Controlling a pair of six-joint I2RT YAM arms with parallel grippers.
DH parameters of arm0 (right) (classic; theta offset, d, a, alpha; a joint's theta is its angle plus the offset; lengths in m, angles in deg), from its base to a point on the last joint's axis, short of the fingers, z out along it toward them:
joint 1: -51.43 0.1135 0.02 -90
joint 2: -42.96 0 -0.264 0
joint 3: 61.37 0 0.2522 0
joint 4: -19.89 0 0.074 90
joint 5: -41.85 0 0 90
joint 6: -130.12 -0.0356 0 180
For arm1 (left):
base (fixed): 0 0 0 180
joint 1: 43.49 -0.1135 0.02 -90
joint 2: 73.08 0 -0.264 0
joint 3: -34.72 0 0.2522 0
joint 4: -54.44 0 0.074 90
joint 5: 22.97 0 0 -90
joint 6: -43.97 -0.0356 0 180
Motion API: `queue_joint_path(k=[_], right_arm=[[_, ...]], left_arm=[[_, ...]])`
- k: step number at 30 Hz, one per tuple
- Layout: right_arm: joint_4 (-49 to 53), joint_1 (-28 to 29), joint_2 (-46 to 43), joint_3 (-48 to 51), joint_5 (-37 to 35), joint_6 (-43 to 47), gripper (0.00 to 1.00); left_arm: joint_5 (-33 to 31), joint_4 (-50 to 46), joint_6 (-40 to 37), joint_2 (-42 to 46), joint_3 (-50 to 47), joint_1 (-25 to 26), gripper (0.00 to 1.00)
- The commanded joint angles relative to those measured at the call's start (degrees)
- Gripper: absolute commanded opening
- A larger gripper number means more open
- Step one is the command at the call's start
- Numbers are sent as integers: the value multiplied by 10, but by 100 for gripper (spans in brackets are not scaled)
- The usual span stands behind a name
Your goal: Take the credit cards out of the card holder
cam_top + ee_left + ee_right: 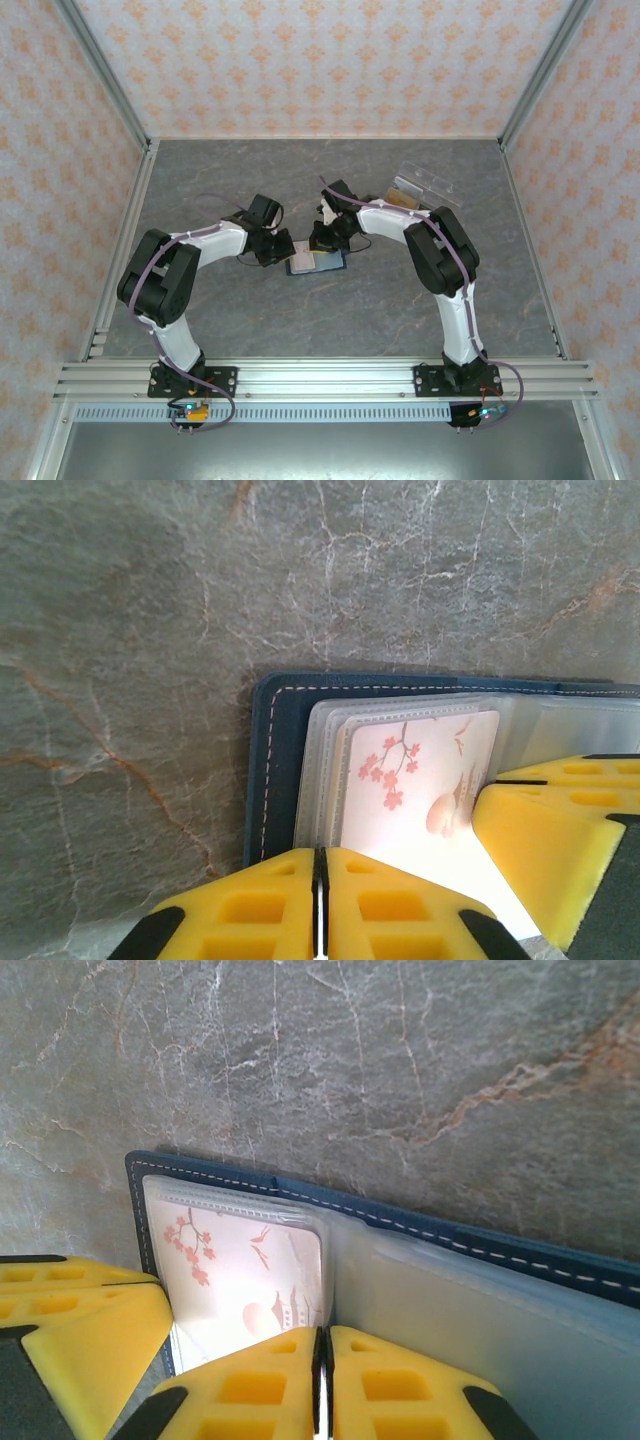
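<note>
The card holder [318,264] lies open on the grey table, a navy wallet [272,770] with white stitching and clear sleeves inside. One of the credit cards [420,770], pale with red blossoms and a pagoda, sits in the top sleeve [250,1260]. My left gripper [320,854] is shut, its yellow fingertips pressed together over the sleeves' near edge. My right gripper [322,1334] is shut too, at the fold between the card's sleeve and the empty-looking sleeves [500,1310]. Each gripper's yellow fingers [560,830] appear beside the card in the other's wrist view. Whether either pinches a sleeve is hidden.
A clear plastic box [420,190] stands behind the right arm at the back right. Metal posts and patterned walls close in the table on three sides. Both arms [200,250] bend inward over the table's middle.
</note>
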Motion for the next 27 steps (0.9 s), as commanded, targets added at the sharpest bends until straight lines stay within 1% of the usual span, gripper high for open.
queue_joint_path(k=[1, 4, 8, 11, 13, 19, 23, 27], right_arm=[[12, -2, 3, -3, 11, 11, 12], [19, -2, 8, -6, 14, 17, 12], [17, -2, 12, -8, 45, 24, 16], [13, -2, 12, -8, 61, 30, 18], [14, -3, 11, -8, 58, 29, 19], [3, -4, 11, -7, 69, 24, 18], [-14, -5, 12, -5, 91, 10, 17], [-39, -6, 10, -3, 121, -9, 16]], left_arm=[[16, -4, -18, -19, 10, -1, 8], [15, -20, -33, -27, 14, -1, 5], [20, -35, -47, -38, 20, -1, 0], [22, -40, -53, -44, 21, -1, 0], [18, -43, -54, -48, 22, -1, 0], [21, -39, -53, -58, 19, -1, 0], [39, -26, -55, -61, 15, -1, 0], [87, 11, -64, -58, 5, -1, 0]])
